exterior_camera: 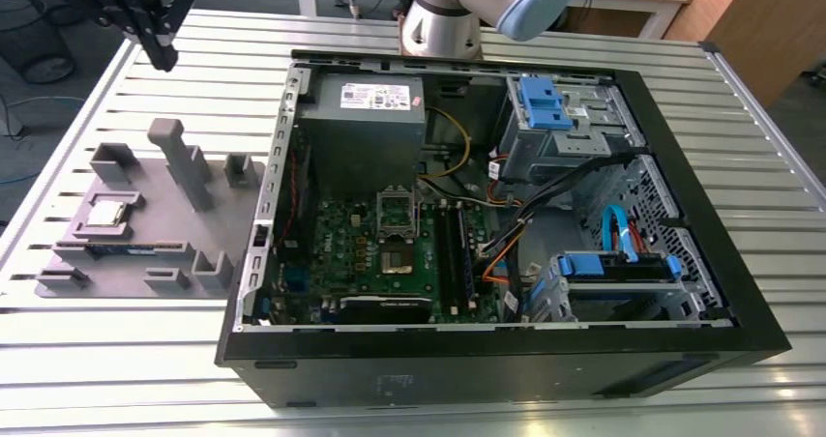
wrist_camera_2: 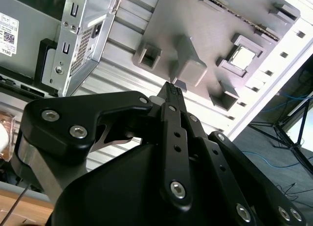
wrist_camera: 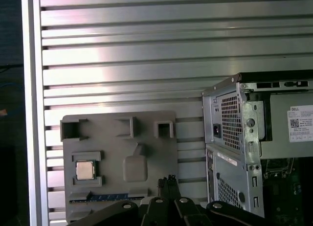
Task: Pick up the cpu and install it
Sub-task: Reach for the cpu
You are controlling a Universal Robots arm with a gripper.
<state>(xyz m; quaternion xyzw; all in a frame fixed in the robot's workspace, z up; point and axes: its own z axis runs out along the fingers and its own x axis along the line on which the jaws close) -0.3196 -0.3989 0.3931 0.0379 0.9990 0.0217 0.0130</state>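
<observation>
Black case (exterior_camera: pixel 516 364), side panel off, lies nearest in the exterior view on a slatted metal table (exterior_camera: pixel 130 360), with its green board (exterior_camera: pixel 374 253) exposed. Just beside the case, on the exterior view's left, a grey tray (exterior_camera: pixel 155 258) rests on the table. The cpu (exterior_camera: pixel 110 213), a small silvery square, lies flat in a square pocket of that tray, well apart from the board. Farther back, the gripper (exterior_camera: pixel 162 60) hangs over the table beyond the tray, fingers pressed together and holding nothing. In both wrist views the joined fingertips (wrist_camera_2: pixel 172 89) point down toward the tray, with the cpu off to one side. Behind the case stands the arm (exterior_camera: pixel 446 16).
</observation>
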